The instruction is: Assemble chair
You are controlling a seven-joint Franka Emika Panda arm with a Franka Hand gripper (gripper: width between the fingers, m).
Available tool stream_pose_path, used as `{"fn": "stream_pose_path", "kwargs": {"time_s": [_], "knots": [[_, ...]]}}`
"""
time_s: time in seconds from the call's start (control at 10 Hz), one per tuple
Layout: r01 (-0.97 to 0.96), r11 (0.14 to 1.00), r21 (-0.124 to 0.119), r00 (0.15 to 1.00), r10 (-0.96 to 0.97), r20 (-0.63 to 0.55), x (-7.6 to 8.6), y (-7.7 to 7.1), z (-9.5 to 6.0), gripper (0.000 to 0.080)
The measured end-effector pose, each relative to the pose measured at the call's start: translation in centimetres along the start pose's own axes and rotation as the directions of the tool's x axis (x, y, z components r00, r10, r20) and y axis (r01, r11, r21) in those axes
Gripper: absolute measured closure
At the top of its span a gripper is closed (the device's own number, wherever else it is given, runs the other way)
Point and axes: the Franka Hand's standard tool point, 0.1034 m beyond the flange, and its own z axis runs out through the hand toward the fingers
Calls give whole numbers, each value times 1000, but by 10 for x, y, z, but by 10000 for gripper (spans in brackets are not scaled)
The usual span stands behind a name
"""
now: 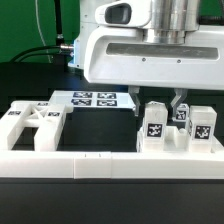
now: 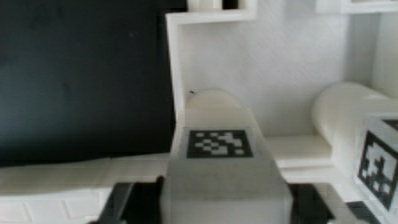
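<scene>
At the exterior view's right end of the black surface (image 1: pixel 100 128), the gripper (image 1: pixel 166 103) hangs straight down into a tight cluster of white chair parts. In the wrist view its two dark fingers (image 2: pixel 139 203) flank a rounded tagged piece (image 2: pixel 222 140). They look to be touching its sides, but I cannot tell whether they are pressing on it or only bracketing it. The piece sits over a flat white panel (image 2: pixel 267 60), with a second rounded part (image 2: pixel 356 112) just beside it. In the exterior view, one tagged block stands between the fingers and others stand close to their right. The main risk, as I judge it, is crowding. A sideways shift or a tilted lift could knock a neighbouring block (image 1: pixel 200 125) over or drag the panel along. A shallow or off-centre grip on the rounded sides could let the piece twist or slip out. The long white border rail (image 1: pixel 110 160) closes off the near edge right in front of the cluster, so there is little room that way. The clearest room is upward, and then across the bare surface toward the exterior view's left. That stretch lies between the marker board (image 1: pixel 95 100) and the rail. A cross-braced frame piece (image 1: pixel 30 125) lies well apart at its far end.
</scene>
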Motion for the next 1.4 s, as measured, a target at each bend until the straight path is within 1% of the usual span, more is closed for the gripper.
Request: {"fn": "stream_pose_path", "kwargs": {"time_s": [0.2,0.5,0.6,0.8,0.9,1.0,1.1,1.2,1.3,1.4], "knots": [[-128,992,-4,992,128,18,-3,3,0,511],[-326,945,-27,944,327,49,-12,13,-1,507],[-328,944,-33,943,329,54,-13,14,-2,507],[-317,948,-30,946,319,53,-13,14,-3,504],[-296,955,-20,954,297,49,-13,16,-12,336],[-283,959,-9,958,283,46,-18,17,-24,190],[-283,959,-2,958,283,46,-24,18,-32,162],[-284,959,6,958,284,47,-34,20,-41,162],[-288,958,9,957,287,47,-41,20,-43,153],[-288,958,7,957,287,47,-40,20,-41,153]]}}
